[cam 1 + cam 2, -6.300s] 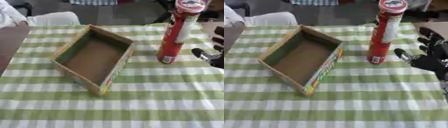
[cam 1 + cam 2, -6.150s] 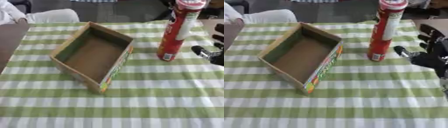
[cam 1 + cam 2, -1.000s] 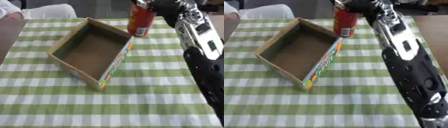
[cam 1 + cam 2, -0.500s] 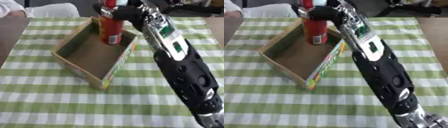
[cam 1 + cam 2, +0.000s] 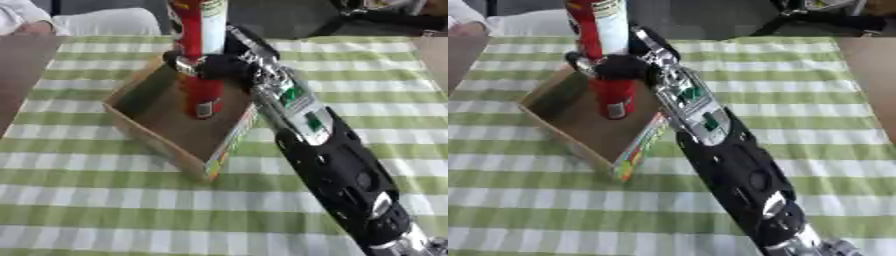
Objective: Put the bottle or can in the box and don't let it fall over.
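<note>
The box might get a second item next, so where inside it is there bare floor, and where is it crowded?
Inside the box, bare floor lies left of and in front of the red can, toward the near corner. The far right corner is crowded: the right hand is wrapped round the can there. The checked tablecloth in front of the box is bare too.

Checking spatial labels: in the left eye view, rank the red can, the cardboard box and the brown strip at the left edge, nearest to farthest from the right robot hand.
1. red can: upright, gripped by the right robot hand.
2. cardboard box: directly below the hand, around the can's base.
3. brown strip: far left edge, beyond the checked cloth.
</note>
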